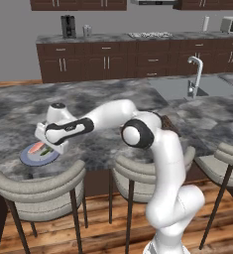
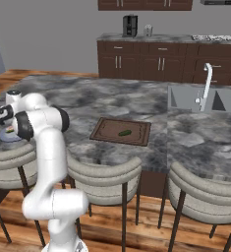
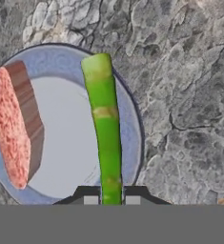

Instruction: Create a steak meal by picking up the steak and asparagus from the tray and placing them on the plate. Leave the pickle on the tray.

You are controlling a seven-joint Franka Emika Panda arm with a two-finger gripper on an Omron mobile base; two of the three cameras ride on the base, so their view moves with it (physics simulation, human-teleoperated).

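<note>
In the hand view the gripper (image 3: 111, 200) clasps the asparagus (image 3: 105, 128) between its 2 fingertips at bottom centre — the stalk runs up across the plate (image 3: 131, 133). The steak (image 3: 15, 123) lies on the plate's left side. In the right base view, mid-frame, the pickle (image 2: 124, 133) rests on the tray (image 2: 136, 139) — well apart from the plate.

The pinkish-red steak (image 3: 15, 126) is seen lying on the round blue-grey plate (image 3: 66, 147), close to one rim. The light-green asparagus (image 3: 105, 128) is stretched across the plate toward the opposite rim. The dark green pickle (image 2: 124, 133) is left near the middle of the brown tray (image 2: 107, 134).
</note>
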